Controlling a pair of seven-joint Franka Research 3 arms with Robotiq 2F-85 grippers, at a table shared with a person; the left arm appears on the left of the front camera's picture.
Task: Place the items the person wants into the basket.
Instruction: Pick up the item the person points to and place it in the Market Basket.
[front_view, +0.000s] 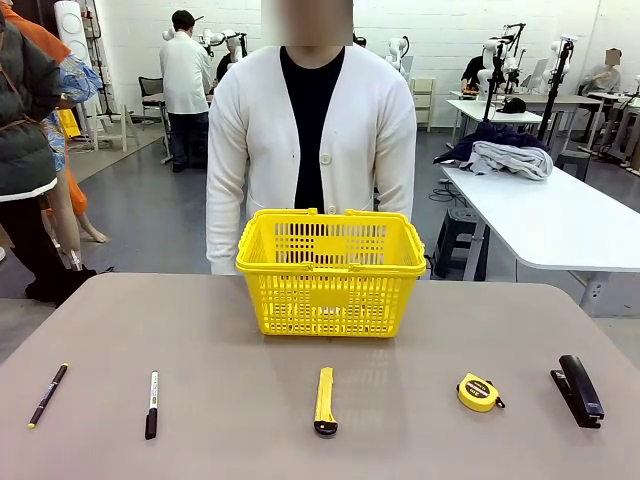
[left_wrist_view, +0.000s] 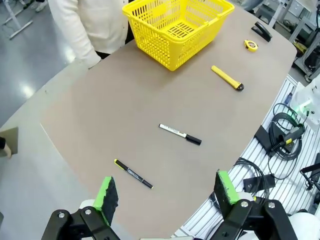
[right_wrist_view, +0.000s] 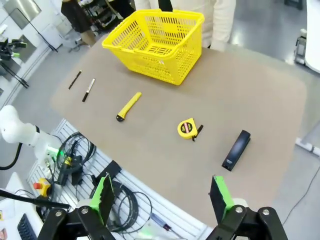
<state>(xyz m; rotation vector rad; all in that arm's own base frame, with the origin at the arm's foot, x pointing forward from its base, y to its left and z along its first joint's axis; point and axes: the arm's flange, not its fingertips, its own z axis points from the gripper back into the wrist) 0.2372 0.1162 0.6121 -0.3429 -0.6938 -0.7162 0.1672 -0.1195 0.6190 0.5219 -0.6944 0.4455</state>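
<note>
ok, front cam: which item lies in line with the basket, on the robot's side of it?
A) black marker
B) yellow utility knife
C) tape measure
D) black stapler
B: the utility knife lies mid-row, straight in front of the basket. The marker is off to the robot's left and the tape measure off to its right.
</note>
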